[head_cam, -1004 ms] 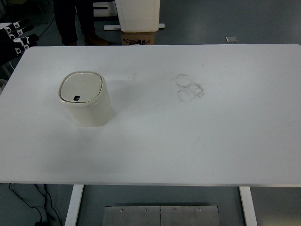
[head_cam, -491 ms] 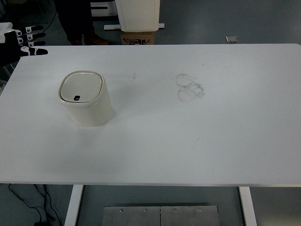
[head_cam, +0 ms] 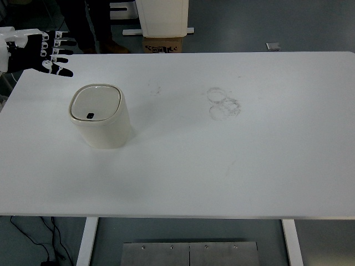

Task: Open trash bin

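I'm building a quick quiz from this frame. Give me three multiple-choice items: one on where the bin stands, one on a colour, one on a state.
1. Where is the trash bin on the table?
A. left part
B. right edge
C. centre

2. What colour is the bin?
A. black
B. cream
C. red

3. What state is the bin's lid in?
A. closed
B. raised
C. removed

Key: 1 A, it stands left of the ring marks. 2 B, body and lid are cream. 3 A, the lid lies flat, and the left hand is apart from it.
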